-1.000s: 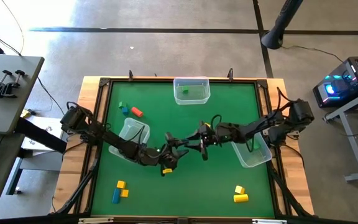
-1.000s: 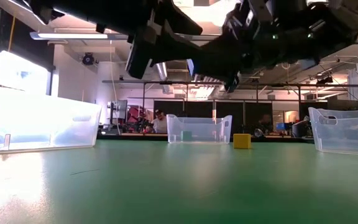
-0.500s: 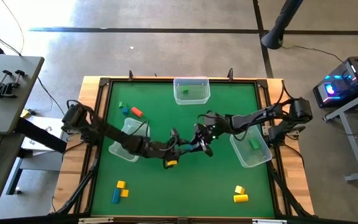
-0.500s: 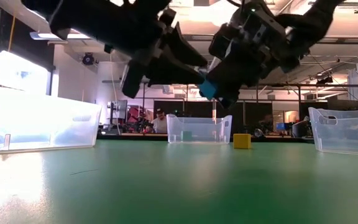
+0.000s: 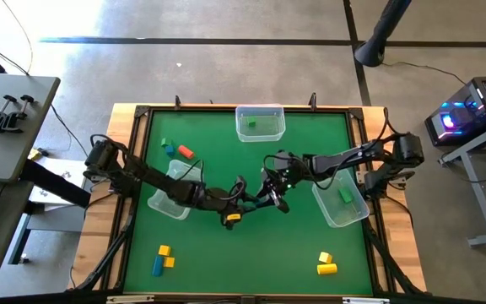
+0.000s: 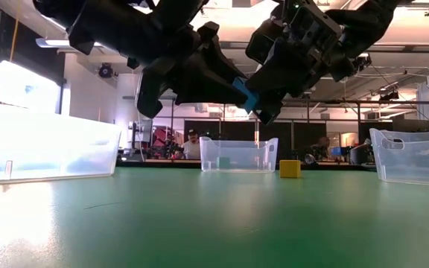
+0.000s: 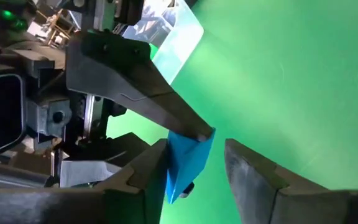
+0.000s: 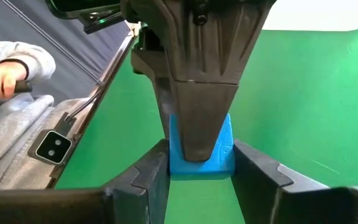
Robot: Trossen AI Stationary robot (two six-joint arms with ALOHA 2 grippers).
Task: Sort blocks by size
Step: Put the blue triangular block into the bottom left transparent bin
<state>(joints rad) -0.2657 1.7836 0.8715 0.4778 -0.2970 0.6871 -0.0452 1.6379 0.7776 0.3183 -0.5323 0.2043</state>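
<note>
High view: left gripper (image 5: 256, 200) and right gripper (image 5: 270, 192) meet tip to tip above the green mat (image 5: 302, 245) at table centre, a yellow patch on the left gripper just at 7 o'clock of them, clear bins (image 5: 260, 122) at 12, 3 and 9 o'clock, loose blocks (image 5: 175, 149) at 10, 7 and 5 o'clock. Low view: both grippers hang well above the mat with a blue block (image 6: 243, 91) between their tips, a yellow cube (image 6: 290, 169) on the mat far behind. Wrist views: the blue block (image 7: 188, 163) sits in the left gripper's (image 7: 194, 171) gap, touching one finger and a finger of the other arm, jaws part open, grip unclear; the right gripper's (image 8: 201, 165) jaws flank the same block (image 8: 201, 149) closely, but a firm hold cannot be told.
</note>
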